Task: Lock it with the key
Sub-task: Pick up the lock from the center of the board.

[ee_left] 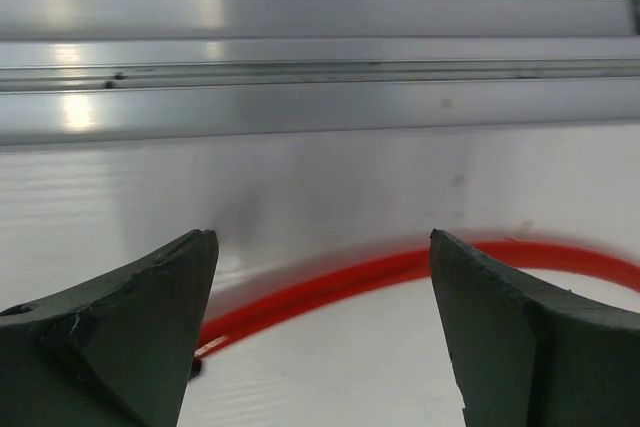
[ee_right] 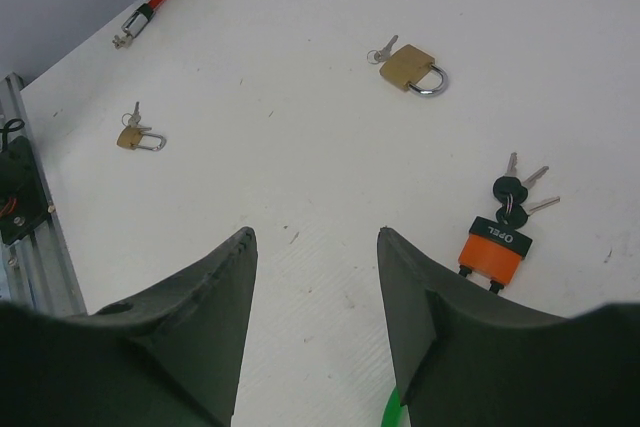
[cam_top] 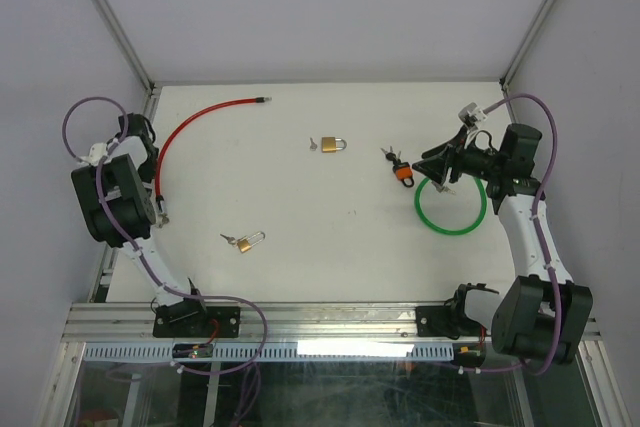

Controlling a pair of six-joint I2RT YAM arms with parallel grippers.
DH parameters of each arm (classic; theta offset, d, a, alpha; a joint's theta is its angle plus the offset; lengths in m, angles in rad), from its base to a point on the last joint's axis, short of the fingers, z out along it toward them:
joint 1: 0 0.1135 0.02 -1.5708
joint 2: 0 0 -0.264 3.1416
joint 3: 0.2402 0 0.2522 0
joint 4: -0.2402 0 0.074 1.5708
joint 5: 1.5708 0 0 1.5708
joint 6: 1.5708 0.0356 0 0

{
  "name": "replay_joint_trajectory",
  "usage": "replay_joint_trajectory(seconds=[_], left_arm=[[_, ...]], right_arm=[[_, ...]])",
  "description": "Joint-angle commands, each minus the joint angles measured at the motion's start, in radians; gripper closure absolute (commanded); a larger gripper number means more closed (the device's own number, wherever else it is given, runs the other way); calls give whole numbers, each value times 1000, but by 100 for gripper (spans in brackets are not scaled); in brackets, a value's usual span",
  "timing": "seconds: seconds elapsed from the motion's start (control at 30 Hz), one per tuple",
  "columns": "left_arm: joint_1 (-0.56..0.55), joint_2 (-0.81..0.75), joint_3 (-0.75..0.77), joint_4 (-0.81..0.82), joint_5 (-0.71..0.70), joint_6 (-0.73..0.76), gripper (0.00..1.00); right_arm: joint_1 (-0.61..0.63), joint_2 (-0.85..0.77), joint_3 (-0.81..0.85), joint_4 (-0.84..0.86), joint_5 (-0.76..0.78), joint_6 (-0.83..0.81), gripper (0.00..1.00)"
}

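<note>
Brass padlock w/ shiny metal shackle; matt table.

Table, top view, clock read from its centre with 6 o'clock at the arm bases.

1. Cable: lies on the table in an arc from 11 o'clock near the back edge round to 9 o'clock by the left edge.
2. Middle padlock: at 12 o'clock. Its key is at its 9 o'clock side.
3. Small padlock: at 8 o'clock, well apart from the others, inside the cable's arc.
4. Third padlock: at 2 o'clock. The key bunch is at its 11 o'clock.
5. Ring: flat at 3 o'clock, just beside the third padlock at its 4 o'clock.
</note>
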Motion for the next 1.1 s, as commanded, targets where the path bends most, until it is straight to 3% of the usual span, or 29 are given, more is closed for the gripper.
replay_joint_trajectory(seconds=[0.0,0.23,0.47,0.97,1.07], left_arm=[[46,-122,-107,85,106,13,12],[90,-135,-240,182,271,47,25],[69,-196,-313,241,408,70,32],[-73,-108,-192,99,332,291,36],[-84,-93,-149,64,318,340,42]], right_arm=[[5,8,0,36,2,7,46],[6,9,-1,37,7,6,46],[5,7,0,36,7,4,46],[9,-7,3,39,-11,17,46],[9,-13,5,40,-18,21,46]])
